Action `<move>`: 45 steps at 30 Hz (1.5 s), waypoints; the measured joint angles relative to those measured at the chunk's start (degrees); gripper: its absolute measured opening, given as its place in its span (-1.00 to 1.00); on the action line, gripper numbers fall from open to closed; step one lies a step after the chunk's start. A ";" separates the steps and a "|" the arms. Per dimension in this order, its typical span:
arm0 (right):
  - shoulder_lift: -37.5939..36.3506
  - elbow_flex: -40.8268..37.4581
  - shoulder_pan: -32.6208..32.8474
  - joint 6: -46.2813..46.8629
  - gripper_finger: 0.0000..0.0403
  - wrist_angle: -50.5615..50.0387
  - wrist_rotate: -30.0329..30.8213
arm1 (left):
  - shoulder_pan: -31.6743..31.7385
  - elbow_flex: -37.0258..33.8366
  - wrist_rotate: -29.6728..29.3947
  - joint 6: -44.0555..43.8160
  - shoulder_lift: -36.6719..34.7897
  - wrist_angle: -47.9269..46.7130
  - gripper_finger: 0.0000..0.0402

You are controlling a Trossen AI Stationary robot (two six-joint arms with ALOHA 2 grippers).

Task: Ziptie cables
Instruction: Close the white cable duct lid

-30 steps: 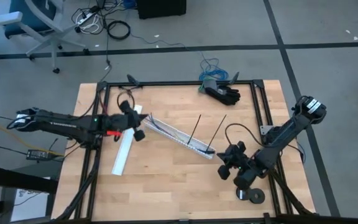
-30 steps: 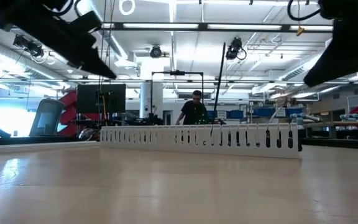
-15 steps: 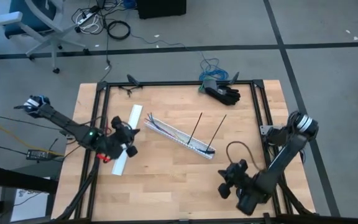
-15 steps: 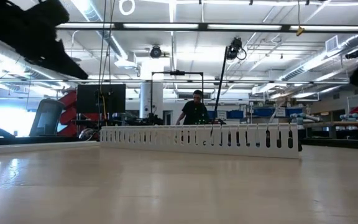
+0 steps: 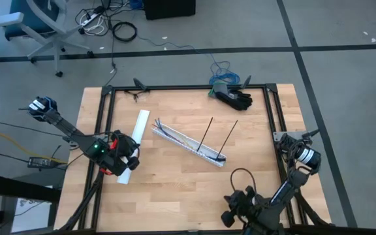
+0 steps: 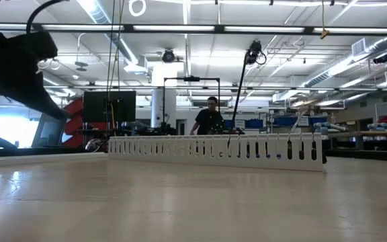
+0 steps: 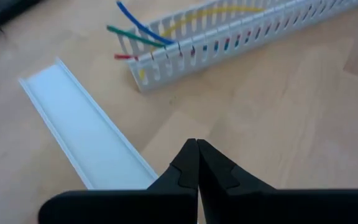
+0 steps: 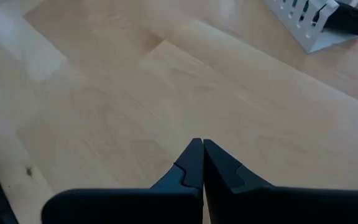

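Observation:
The cables [image 5: 175,137] are thin coloured wires lying inside a white slotted channel [image 5: 188,143] that runs slantwise across the middle of the table. Blue, green and red ends [image 7: 135,37] stick out of its left end. Two zipties [image 5: 205,135] [image 5: 228,138], thin black strips, reach from the channel's right part toward the far edge. My left gripper [image 5: 124,156] [image 7: 197,149] is shut and hovers over the near end of a flat white cover [image 7: 86,134]. My right gripper [image 5: 237,207] [image 8: 202,146] is shut over bare wood by the near edge.
The white cover [image 5: 134,140] lies left of the channel. A black glove-like object [image 5: 234,98] sits at the far edge. Black frame rails [image 5: 269,117] line the table's sides. In the low view the channel [image 6: 217,149] stands across the middle, with a person far behind it.
Both arms have drawn back from the channel. My left gripper moved from beside the channel's left end toward the near and left edges, over the cover's near end. My right gripper moved toward the near edge and left the low view. The channel, cables and zipties stayed put.

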 joint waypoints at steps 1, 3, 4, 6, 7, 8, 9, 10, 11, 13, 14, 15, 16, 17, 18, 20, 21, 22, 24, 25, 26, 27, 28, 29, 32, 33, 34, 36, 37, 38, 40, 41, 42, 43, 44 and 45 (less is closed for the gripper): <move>-0.02 0.04 0.00 0.01 -1.00 -0.01 0.07 | 0.02 -0.45 0.58 -0.11 0.00 0.70 -0.97; -0.07 0.04 0.00 -0.01 -1.00 -0.23 0.55 | 0.00 -1.28 1.11 0.04 0.00 1.63 -0.97; -0.07 0.04 -0.01 -0.28 -1.00 -0.45 0.88 | 0.09 -1.36 1.09 0.87 0.00 1.79 -0.97; -0.13 0.04 -0.04 -0.85 -1.00 -0.59 1.71 | 0.30 -1.34 0.94 1.33 0.00 2.74 -0.97; -0.15 0.04 -0.04 -0.88 -1.00 -0.59 1.75 | 0.30 -1.34 1.01 0.68 0.00 3.24 -0.97; -0.15 0.04 -0.04 -0.94 -1.00 -0.59 1.73 | 0.30 -1.34 1.01 -0.02 0.00 3.73 -0.97; -0.15 0.04 -0.04 -0.96 -1.00 -0.63 1.72 | 0.33 -1.34 0.98 -0.16 0.00 4.50 -0.96; -0.15 0.04 -0.04 -0.99 -1.00 -0.74 1.74 | 0.35 -1.33 1.00 -0.22 0.00 5.29 -0.95; -0.15 0.04 -0.04 -1.01 -1.00 -0.95 1.84 | 0.35 -1.31 1.00 -0.24 0.00 5.73 -0.92; -0.16 0.04 -0.04 -1.01 -1.00 -1.25 1.88 | 0.53 -1.31 0.91 -0.66 0.00 5.96 -0.85; -0.17 0.04 -0.04 -1.01 -1.00 -1.25 1.88 | 0.84 -1.31 0.82 -1.48 0.00 5.89 -0.81; -0.17 0.04 -0.04 -1.01 -1.00 -1.25 1.88 | 1.24 -1.31 0.74 -2.28 0.00 5.65 -0.77; -0.17 0.04 -0.04 -1.03 -1.00 -1.25 1.88 | 1.66 -1.31 0.72 -3.09 0.00 5.41 -0.72; -0.20 0.04 -0.04 -1.05 -1.00 -1.40 1.88 | 2.03 -1.31 0.70 -3.21 0.00 5.27 -0.67; -0.22 0.04 -0.04 -1.07 -1.00 -1.51 1.88 | 2.44 -1.31 0.71 -3.21 0.00 5.26 -0.62; -0.22 0.04 -0.04 -1.09 -1.00 -1.70 1.88 | 3.36 -1.31 0.70 -3.17 0.00 5.10 -0.53; -0.22 0.04 -0.04 -1.10 -1.00 -1.81 1.88 | 3.92 -1.31 0.73 -3.27 0.00 4.73 -0.50; -0.22 0.04 -0.04 -1.10 -1.00 -1.96 1.88 | 4.49 -1.31 0.84 -3.53 0.00 4.47 -0.47; -0.24 0.04 -0.04 -1.10 -1.00 -2.16 1.88 | 5.71 -1.31 1.48 -3.65 0.04 4.50 -0.44; -0.23 0.03 -0.04 -1.11 -1.00 -2.24 1.88 | 6.53 -1.31 2.16 -3.67 0.27 4.56 -0.44; -0.24 0.02 -0.05 -1.12 -1.00 -2.29 1.88 | 7.39 -1.31 2.93 -3.67 0.63 4.55 -0.44; -0.24 0.02 -0.07 -1.12 -1.00 -2.41 1.88 | 8.32 -1.31 3.91 -3.68 1.15 4.53 -0.44; -0.24 0.02 -0.07 -1.16 -1.00 -2.43 1.90 | 9.19 -1.31 5.00 -3.71 1.77 4.55 -0.45; -0.24 0.02 -0.07 -1.32 -1.00 -2.43 2.02 | 10.02 -1.31 6.18 -3.71 2.48 4.56 -0.45; -0.24 0.02 -0.07 -1.53 -1.00 -2.40 2.61 | 12.05 -1.31 8.04 -3.78 5.35 4.57 -0.45; -0.24 0.02 -0.07 -1.53 -1.00 -2.40 2.71 | 12.61 -1.31 8.14 -3.84 6.22 4.67 -0.45; -0.24 0.02 -0.07 -1.53 -1.00 -2.40 2.79 | 13.15 -1.31 8.19 -3.87 7.20 4.99 -0.45; -0.24 0.02 -0.09 -1.53 -1.00 -2.38 2.80 | 14.35 -1.31 8.66 -3.84 9.24 6.43 -0.45; -0.24 0.02 -0.09 -1.53 -1.00 -2.38 2.80 | 15.04 -1.31 9.31 -3.84 10.21 6.88 -0.45; -0.24 0.02 -0.07 -1.53 -1.00 -2.38 2.80 | 15.75 -1.30 10.26 -3.84 11.14 7.29 -0.45; -0.24 0.00 -0.07 -1.53 -1.00 -2.36 2.81 | 17.05 -1.29 11.52 -3.82 13.10 7.79 -0.45; -0.24 0.00 -0.07 -1.53 -1.00 -2.36 2.80 | 17.66 -1.29 11.91 -3.82 13.90 7.78 -0.45; -0.24 0.00 -0.07 -1.53 -1.00 -2.36 2.82 | 18.29 -1.29 12.51 -3.82 14.69 7.96 -0.45; -0.24 0.00 -0.07 -1.53 -1.00 -2.36 2.82 | 18.88 -1.29 13.31 -3.81 15.50 8.34 -0.45; -0.24 0.00 -0.07 -1.53 -1.00 -2.36 2.84 | 19.45 -1.29 13.93 -3.72 16.30 8.67 -0.45; -0.24 0.00 -0.07 -1.53 -1.00 -2.36 2.84 | 19.95 -1.29 14.65 -3.57 16.99 8.94 -0.45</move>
